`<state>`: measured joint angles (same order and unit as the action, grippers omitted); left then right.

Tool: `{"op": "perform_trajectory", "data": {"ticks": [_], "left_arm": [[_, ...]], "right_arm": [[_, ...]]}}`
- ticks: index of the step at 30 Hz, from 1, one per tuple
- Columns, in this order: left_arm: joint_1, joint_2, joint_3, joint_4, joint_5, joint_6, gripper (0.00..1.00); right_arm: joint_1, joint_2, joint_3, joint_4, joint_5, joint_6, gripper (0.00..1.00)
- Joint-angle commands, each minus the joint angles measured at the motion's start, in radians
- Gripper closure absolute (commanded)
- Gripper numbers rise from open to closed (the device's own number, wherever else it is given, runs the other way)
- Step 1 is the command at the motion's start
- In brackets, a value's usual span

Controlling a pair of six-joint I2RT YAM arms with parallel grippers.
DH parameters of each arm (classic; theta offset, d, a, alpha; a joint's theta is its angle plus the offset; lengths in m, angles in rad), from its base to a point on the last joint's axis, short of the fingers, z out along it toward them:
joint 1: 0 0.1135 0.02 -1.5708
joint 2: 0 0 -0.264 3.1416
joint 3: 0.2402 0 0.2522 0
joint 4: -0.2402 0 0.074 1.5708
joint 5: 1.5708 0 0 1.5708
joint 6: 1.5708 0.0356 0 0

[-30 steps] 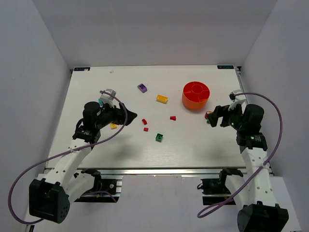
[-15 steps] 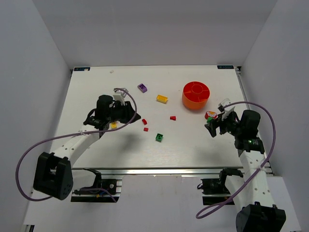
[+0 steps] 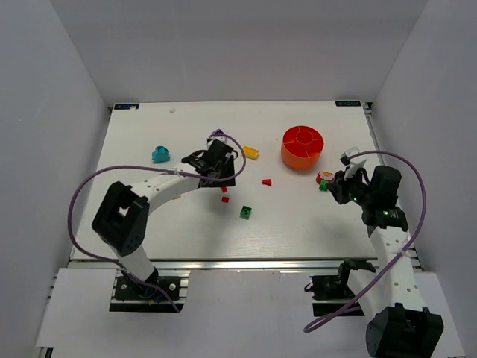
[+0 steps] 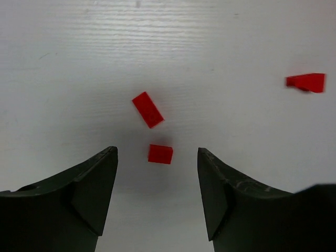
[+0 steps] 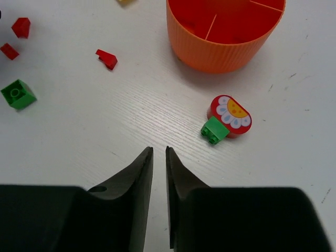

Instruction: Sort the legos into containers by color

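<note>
I have the left gripper point(image 4: 157, 153) hanging low over the white table point(image 3: 149, 224), near its middle, fingers spread wide with nothing in them. They frame a small square red brick point(image 4: 160, 154), but must come down before one closing stroke could take it. A longer red brick point(image 4: 148, 109) lies just beyond it, turned askew. The two sit close enough together that I judge the wide spread risks nudging the longer one. A red wedge point(image 4: 307, 82) lies well off to the right.

The right gripper point(image 5: 158, 149) is drawn in to a narrow slit and holds nothing. It points at bare table on the near side of the orange bowl point(image 5: 226, 52). To its right a little green brick point(image 5: 214, 130) lies touching a rounded red piece point(image 5: 231, 114) printed with white petals and a yellow centre.

The bowl stands far right. Its outer wall is finely ribbed and thin dividers cut the inside into compartments. I see no brick in the parts that show.

Every brick is glossy hard plastic with crisp edges, while the table has a faint grain. A studded green cube point(image 5: 18, 94) lies near the middle, a teal brick point(image 3: 160, 154) far left, and a yellow one point(image 3: 251, 152) left of the bowl. Sorting has hardly begun.
</note>
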<state>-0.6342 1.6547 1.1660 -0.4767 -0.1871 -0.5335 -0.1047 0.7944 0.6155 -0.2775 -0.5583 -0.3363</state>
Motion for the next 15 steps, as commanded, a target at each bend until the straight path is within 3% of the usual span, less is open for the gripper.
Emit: {"op": "perform_trajectory", "data": {"ticks": [1,7,13,15], "left_arm": [[-0.045,0.051,0.087,-0.181,-0.279,-0.181,0.28],[-0.067,0.244,0.276,-0.373,-0.377,-0.367,0.28],[-0.067,0.342,0.330,-0.336,-0.325,-0.399,0.35],[-0.067,0.365,0.333,-0.336,-0.313,-0.411,0.41]], "right_arm": [[-0.003,0.002,0.043,0.043,0.046,0.071,0.77],[-0.001,-0.009,0.041,0.047,0.055,0.077,0.70],[-0.003,-0.018,0.038,0.047,0.057,0.077,0.70],[-0.004,-0.018,0.038,0.052,0.061,0.082,0.70]]}}
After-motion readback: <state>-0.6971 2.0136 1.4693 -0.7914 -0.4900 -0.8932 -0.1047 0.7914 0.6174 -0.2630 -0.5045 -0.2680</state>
